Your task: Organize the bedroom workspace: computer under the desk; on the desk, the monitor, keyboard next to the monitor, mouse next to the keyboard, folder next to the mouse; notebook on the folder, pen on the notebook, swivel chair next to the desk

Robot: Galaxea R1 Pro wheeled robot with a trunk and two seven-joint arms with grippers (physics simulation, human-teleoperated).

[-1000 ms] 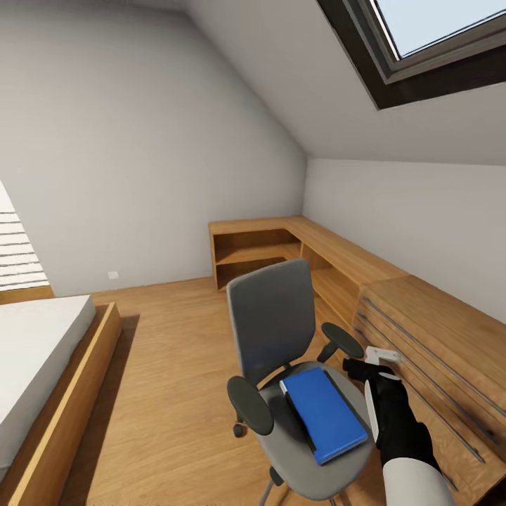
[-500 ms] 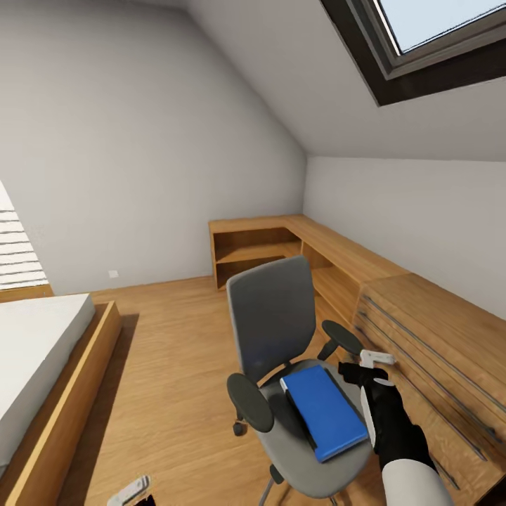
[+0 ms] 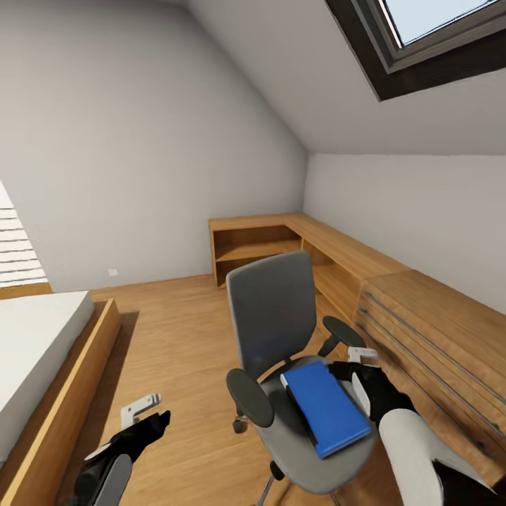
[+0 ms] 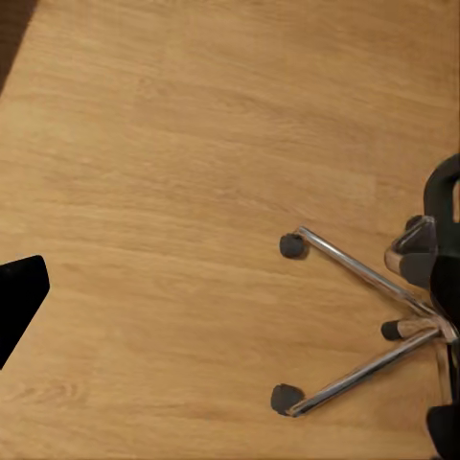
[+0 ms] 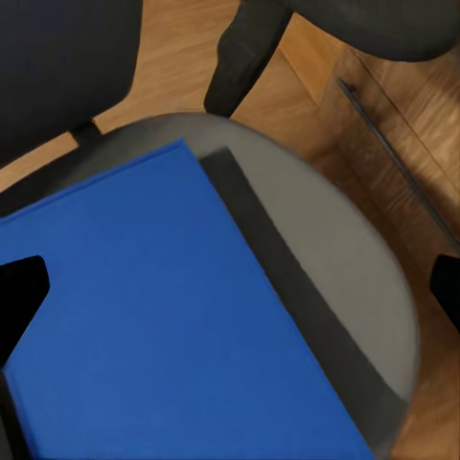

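We see the flat, glossy blue folder (image 3: pixel 325 408) lying on the swivel chair (image 3: pixel 284 365), on its padded grey seat. Our right gripper (image 3: pixel 360 370) hovers at the folder's edge, jaws spread wide; left gripper (image 3: pixel 146 414) hangs over the wooden floor (image 4: pixel 172 192), jaws parted.

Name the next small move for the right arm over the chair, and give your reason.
Probably lower the right tool onto the near edge of the folder and close. The folder lies flat on the swivel chair seat, and the tool looks open just above it, not yet gripping.
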